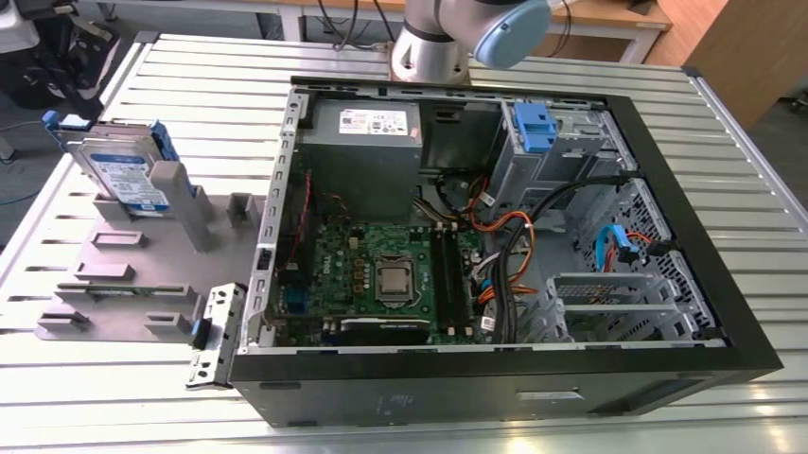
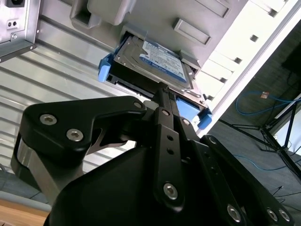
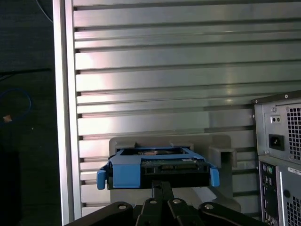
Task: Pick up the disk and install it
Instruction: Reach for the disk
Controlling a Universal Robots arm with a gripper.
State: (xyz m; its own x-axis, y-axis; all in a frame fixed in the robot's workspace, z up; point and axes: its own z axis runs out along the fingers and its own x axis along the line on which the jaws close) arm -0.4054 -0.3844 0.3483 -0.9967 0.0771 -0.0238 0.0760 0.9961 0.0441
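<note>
The disk point(image 1: 120, 170) is a silver hard drive with a white-and-blue label in blue plastic rails. It stands on edge in a grey holder point(image 1: 127, 284) on the slatted table, at the exterior view's left, beside the open computer case point(image 1: 707, 236). In both wrist views the disk point(image 2: 155, 61) point(image 3: 157, 165) lies just beyond my black gripper point(image 2: 162, 89) point(image 3: 162, 186). The fingers are pressed together with nothing between them, and their tips point at the disk's blue end. Part of the arm point(image 1: 442, 38) stands behind the case.
Inside the case sit a green motherboard point(image 1: 378, 274), a grey power-supply box point(image 1: 363, 128), a metal drive cage with a blue tab point(image 1: 533, 128), loose cables point(image 1: 505, 236) and a metal bay point(image 1: 619, 303). The case's rear panel point(image 3: 280, 141) is close beside the holder.
</note>
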